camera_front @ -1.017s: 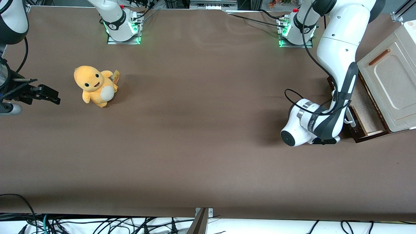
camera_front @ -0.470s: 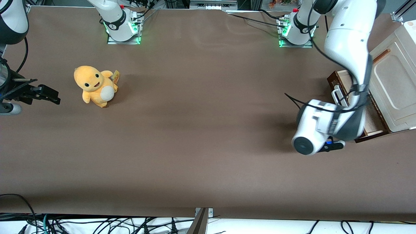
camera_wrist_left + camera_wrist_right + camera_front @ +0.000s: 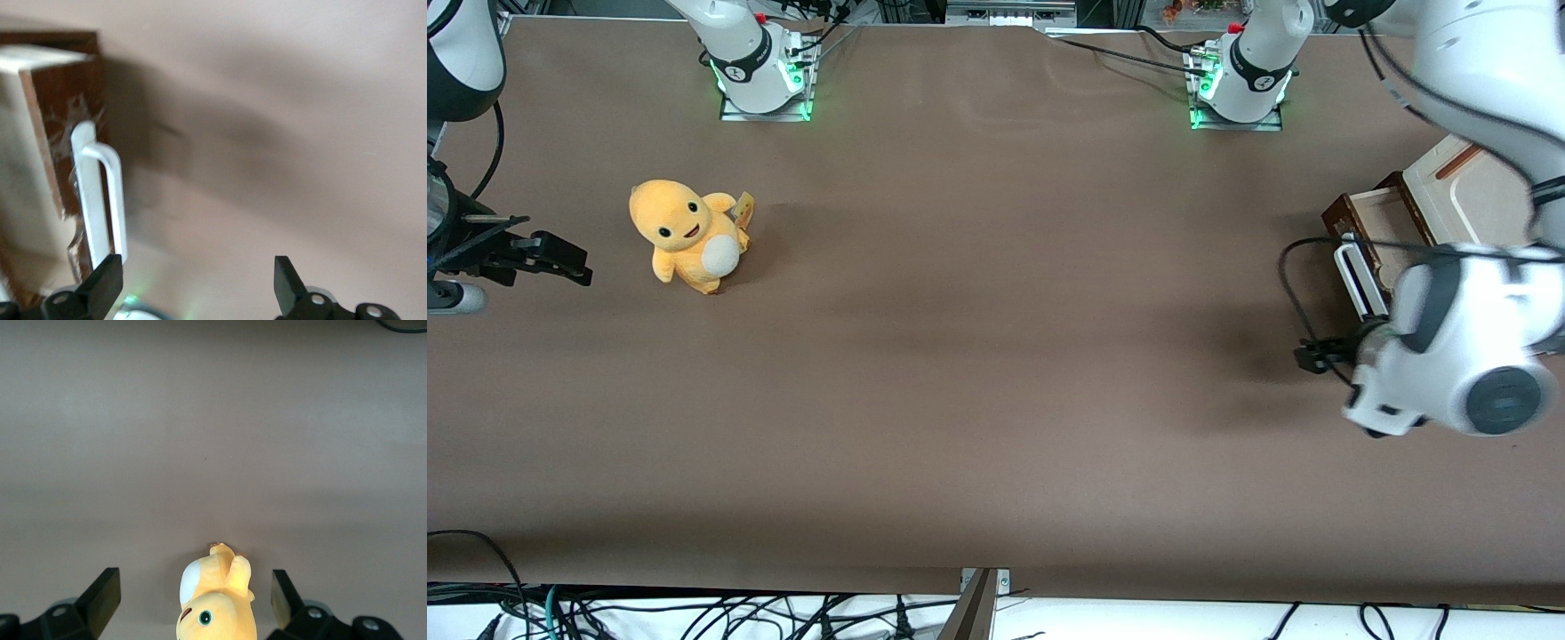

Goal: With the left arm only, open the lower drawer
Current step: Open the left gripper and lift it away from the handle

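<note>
While the lower drawer is standing pulled out, the left arm's gripper is hovering spread apart beside its white bar handle.

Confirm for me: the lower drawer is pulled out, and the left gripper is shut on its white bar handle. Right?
Not quite. The lower drawer is pulled out, but the left gripper is open and holds nothing; the white bar handle lies off to one side of it, outside the fingers. The left wrist view shows this.
</note>
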Tool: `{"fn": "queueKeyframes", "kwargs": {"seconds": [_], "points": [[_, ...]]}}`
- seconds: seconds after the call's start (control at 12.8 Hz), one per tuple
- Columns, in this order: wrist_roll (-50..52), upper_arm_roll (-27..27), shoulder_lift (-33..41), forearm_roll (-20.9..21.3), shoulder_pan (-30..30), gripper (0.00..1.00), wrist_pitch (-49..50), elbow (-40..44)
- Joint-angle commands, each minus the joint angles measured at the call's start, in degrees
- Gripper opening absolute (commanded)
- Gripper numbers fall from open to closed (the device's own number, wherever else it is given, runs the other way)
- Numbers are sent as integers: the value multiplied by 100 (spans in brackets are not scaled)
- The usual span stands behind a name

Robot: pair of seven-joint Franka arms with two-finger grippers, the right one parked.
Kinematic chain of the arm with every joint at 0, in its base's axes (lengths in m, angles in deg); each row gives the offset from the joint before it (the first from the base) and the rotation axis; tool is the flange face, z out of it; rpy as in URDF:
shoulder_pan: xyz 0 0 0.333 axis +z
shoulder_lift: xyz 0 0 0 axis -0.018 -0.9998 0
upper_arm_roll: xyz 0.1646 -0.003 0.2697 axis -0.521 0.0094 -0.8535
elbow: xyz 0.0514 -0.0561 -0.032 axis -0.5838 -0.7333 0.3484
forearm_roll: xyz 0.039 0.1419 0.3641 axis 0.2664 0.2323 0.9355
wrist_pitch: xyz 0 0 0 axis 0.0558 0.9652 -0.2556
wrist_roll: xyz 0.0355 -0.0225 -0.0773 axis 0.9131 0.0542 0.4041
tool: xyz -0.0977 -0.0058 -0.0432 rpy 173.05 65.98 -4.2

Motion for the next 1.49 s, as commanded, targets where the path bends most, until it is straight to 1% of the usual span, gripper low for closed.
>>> {"fn": "queueKeyframes", "kwargs": {"seconds": [0.0,0.08,0.16,0.23,0.31,0.39,0.47,0.55,0.63,0.86,1.1,1.41], "points": [[-1713,-233,1045,-493,231,100,-380,-908],[-2199,-409,1466,-511,231,100,-599,-1278],[-2430,-594,1914,-528,153,100,-889,-1769],[-2546,-726,2336,-659,108,100,-1187,-2121],[-2643,-771,2645,-860,108,100,-1225,-2351],[-2661,-797,2874,-862,73,100,-1225,-2441],[-2679,-841,3025,-775,-58,100,-1225,-2581],[-2679,-1007,3209,-687,-303,100,-1225,-2721],[-2731,-1035,3385,-573,-392,100,-1225,-2862],[-2740,-1026,3624,-563,-419,100,-1217,-3047],[-2749,-1017,3431,-563,-384,100,-1190,-3013],[-2767,-1017,3430,-555,-384,100,-1181,-3013]]}}
